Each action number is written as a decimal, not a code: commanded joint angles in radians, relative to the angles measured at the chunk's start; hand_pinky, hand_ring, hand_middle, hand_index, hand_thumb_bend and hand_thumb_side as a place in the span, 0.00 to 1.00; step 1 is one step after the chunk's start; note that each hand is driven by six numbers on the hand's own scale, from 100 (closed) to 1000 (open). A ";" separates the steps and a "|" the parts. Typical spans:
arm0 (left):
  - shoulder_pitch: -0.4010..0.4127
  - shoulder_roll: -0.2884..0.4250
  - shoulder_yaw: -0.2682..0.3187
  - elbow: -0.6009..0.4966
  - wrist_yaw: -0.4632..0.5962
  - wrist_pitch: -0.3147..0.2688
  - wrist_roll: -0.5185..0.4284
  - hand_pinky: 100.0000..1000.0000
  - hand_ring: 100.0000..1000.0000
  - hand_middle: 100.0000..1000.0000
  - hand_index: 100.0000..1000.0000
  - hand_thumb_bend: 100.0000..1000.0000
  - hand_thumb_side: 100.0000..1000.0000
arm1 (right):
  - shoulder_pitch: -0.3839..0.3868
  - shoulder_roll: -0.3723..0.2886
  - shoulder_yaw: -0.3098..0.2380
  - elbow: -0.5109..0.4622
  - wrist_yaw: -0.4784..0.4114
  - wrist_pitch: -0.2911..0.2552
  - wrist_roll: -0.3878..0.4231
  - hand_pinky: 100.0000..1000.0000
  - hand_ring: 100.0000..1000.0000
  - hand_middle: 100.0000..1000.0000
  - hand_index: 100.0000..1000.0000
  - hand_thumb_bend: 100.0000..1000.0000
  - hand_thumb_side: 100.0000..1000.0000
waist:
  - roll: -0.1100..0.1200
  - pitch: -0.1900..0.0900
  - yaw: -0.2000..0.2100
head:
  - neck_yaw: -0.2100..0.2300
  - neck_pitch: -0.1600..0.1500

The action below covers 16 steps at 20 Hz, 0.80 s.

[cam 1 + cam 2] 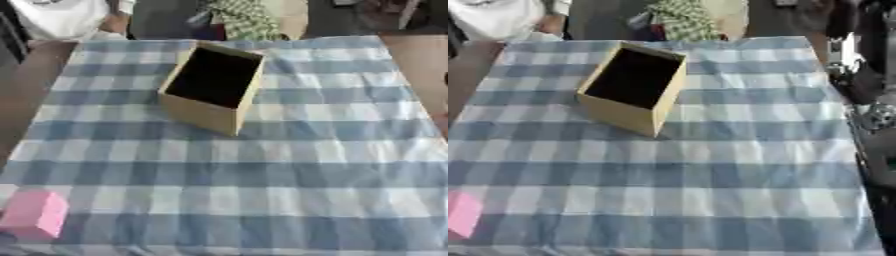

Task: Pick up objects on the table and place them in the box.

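Observation:
A tan open-topped box [213, 90] with a dark inside stands on the blue-and-white checked cloth [262, 175], toward the far left of the middle. I see nothing inside it. A pink block [35, 214] lies on the cloth at the near left corner, and the right eye view cuts it off at the edge. Black and silver parts of my right arm [871, 100] run along the right edge in the right eye view, beside the table and apart from both things. I cannot make out its hand there. My left hand shows in neither view.
Bare brown table [22, 95] shows to the left of the cloth and at the far right [420, 55]. A person in white is past the far edge, beside a heap of green-checked cloth, touching nothing. Open cloth lies between box and block.

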 commanded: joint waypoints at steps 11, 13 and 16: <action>-0.027 0.045 0.009 0.017 -0.048 -0.019 -0.064 0.80 0.89 0.91 0.96 0.51 0.24 | -0.015 -0.007 -0.005 -0.015 -0.011 0.006 0.006 0.77 0.58 0.57 0.76 0.00 0.78 | 0.001 -0.004 0.000 | 0.001 0.006; -0.035 0.044 0.017 0.003 -0.063 -0.017 -0.066 0.80 0.89 0.91 0.96 0.51 0.24 | -0.014 -0.006 -0.004 -0.015 -0.012 0.007 0.008 0.77 0.58 0.57 0.76 0.00 0.78 | 0.001 -0.005 0.001 | 0.002 0.006; -0.054 0.046 0.025 -0.019 -0.069 -0.012 -0.062 0.81 0.89 0.91 0.96 0.52 0.26 | -0.014 -0.004 -0.004 -0.015 -0.013 0.008 0.010 0.77 0.58 0.56 0.76 0.00 0.78 | 0.002 -0.005 0.001 | 0.030 0.006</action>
